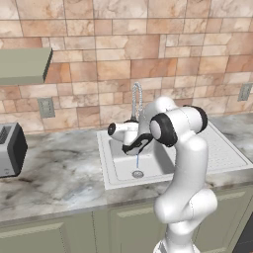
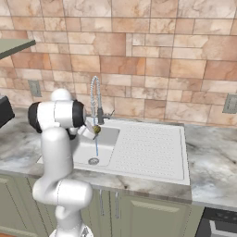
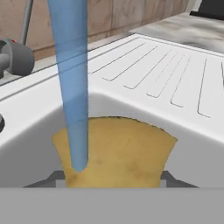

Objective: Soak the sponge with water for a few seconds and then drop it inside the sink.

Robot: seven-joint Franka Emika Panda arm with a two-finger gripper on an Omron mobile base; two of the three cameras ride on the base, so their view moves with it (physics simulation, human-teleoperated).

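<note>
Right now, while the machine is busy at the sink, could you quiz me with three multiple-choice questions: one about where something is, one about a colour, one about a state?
1. Where does the water land?
A. on the sponge
B. on the drainboard
C. on the toaster

2. What colour is the sponge?
A. bright green
B. yellow-ochre
C. pink

3. What is the end effector doing?
A. hanging open above the counter
B. shut on the sponge
C. gripping the tap

Answers:
1 A, the blue stream ends on the sponge's top in the hand view.
2 B, the block looks ochre yellow.
3 B, the sponge sits clamped between the two dark finger tips, over the sink basin.
</note>
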